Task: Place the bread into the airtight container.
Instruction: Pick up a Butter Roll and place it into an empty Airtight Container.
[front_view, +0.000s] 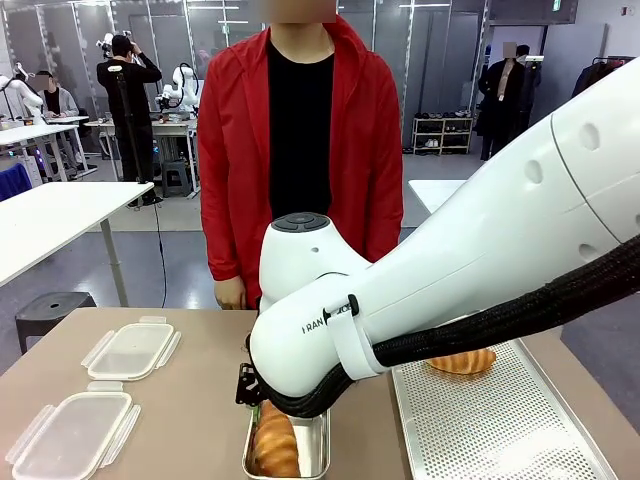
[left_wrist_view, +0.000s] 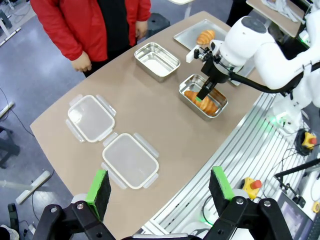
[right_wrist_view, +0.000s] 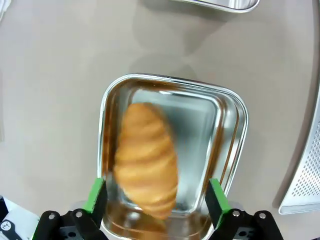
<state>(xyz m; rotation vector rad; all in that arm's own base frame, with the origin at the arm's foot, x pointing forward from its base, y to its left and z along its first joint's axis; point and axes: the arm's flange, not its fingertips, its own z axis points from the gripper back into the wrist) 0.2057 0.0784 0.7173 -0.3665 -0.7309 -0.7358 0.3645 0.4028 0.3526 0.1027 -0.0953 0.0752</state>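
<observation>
1. Croissant (right_wrist_view: 146, 160) sits in the steel container (right_wrist_view: 230, 130), straight under the right claw (right_wrist_view: 156, 196) — pads spread wide, gripping nothing.
2. Risk: it's blurry, maybe unsettled; propped on a wall, it'd block a lid.
3. Right wrist view gives that close-up; left wrist view adds the left claw (left_wrist_view: 160, 192), also wide, with two lids (left_wrist_view: 130, 160) below it.
</observation>
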